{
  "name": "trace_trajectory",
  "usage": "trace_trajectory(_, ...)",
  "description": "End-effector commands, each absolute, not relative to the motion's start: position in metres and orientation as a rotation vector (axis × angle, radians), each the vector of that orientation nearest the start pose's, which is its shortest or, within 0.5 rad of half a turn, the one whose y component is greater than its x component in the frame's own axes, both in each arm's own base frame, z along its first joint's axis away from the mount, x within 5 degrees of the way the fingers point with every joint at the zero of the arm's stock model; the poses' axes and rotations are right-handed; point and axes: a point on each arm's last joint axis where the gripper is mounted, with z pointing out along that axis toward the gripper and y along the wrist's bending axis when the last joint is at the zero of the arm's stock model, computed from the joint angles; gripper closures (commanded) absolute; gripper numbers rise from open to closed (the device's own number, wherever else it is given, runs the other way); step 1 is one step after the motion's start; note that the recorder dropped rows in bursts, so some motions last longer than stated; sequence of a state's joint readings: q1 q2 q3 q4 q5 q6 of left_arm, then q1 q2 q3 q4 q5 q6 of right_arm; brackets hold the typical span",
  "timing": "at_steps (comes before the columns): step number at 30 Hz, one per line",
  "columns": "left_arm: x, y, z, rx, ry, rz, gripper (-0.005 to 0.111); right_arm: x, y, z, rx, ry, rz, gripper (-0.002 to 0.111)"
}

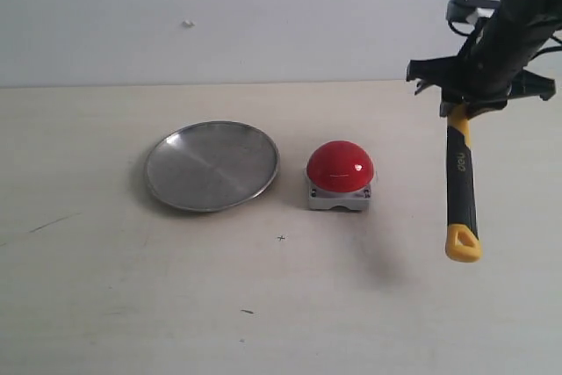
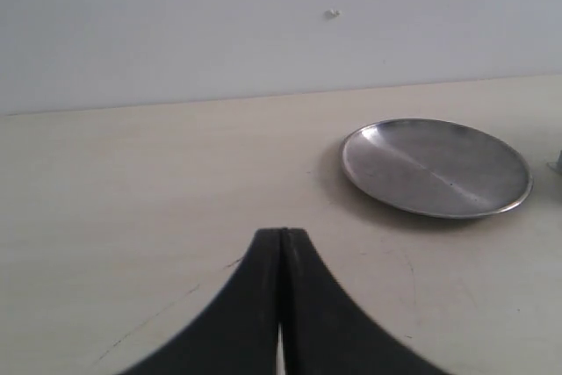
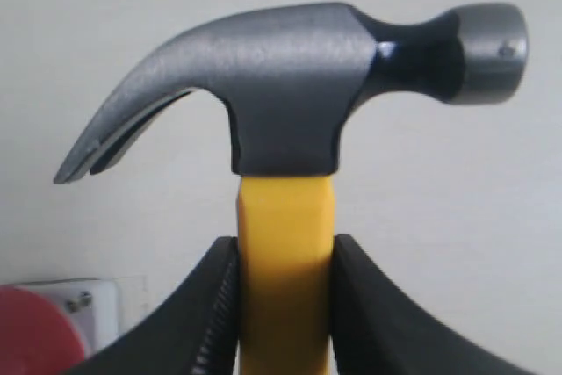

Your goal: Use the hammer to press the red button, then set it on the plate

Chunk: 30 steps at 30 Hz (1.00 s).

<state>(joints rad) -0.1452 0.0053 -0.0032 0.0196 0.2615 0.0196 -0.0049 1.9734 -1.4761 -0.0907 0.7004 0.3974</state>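
My right gripper (image 1: pixel 458 110) is shut on the hammer (image 1: pixel 461 183) just below its dark steel head (image 3: pixel 281 85), fingers clamping the yellow neck of the handle. The hammer hangs in the air at the right, its yellow looped end (image 1: pixel 463 244) lowest, to the right of the red button (image 1: pixel 340 166) and apart from it. The button on its grey-white base (image 1: pixel 338 198) stands beside the silver plate (image 1: pixel 212 165), which holds nothing. In the right wrist view the gripper (image 3: pixel 285 248) holds the handle, with the button (image 3: pixel 31 335) at a corner. My left gripper (image 2: pixel 283 233) is shut on nothing, short of the plate (image 2: pixel 436 167).
The pale tabletop (image 1: pixel 281 305) runs back to a plain white wall (image 1: pixel 219 15). A few small dark marks (image 1: pixel 246 311) dot the table's front. The left arm does not show in the exterior view.
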Motion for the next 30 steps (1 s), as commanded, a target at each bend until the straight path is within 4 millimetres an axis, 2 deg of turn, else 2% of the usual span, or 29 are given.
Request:
trace_trajectory(1,0.055,-0.008,0.19,0.16,1.734,-0.082,0.107,0.404,0.012,0.277,0.364,2.502,0.053,0.108)
trace_trajectory(3,0.055,-0.008,0.19,0.16,1.734,-0.082,0.107,0.39,0.018,0.299,0.354,2.446,0.079,0.108)
trace_trajectory(7,0.055,-0.008,0.19,0.16,1.734,-0.082,0.107,0.351,0.026,0.341,0.368,2.26,0.177,0.108)
trace_trajectory(13,0.055,-0.008,0.19,0.16,1.734,-0.082,0.107,0.278,0.027,0.377,0.274,2.113,0.209,0.108)
trace_trajectory(18,0.055,-0.008,0.19,0.176,1.727,-0.063,0.107,0.22,0.02,0.391,0.234,2.021,0.21,0.108)
trace_trajectory(22,0.056,-0.008,0.198,0.135,1.642,-0.103,0.107,0.188,0.017,0.395,0.16,1.97,0.18,0.108)
trace_trajectory(25,0.056,-0.009,0.206,-0.051,1.573,-0.3,0.107,0.174,0.015,0.394,0.104,1.958,0.144,0.108)
trace_trajectory(29,0.056,-0.01,0.209,-0.422,1.508,-0.692,0.107,0.165,0.014,0.385,0.074,1.978,0.121,0.108)
trace_trajectory(30,0.056,-0.009,0.21,-0.448,1.498,-0.72,0.107,0.164,0.015,0.383,0.082,1.975,0.142,0.108)
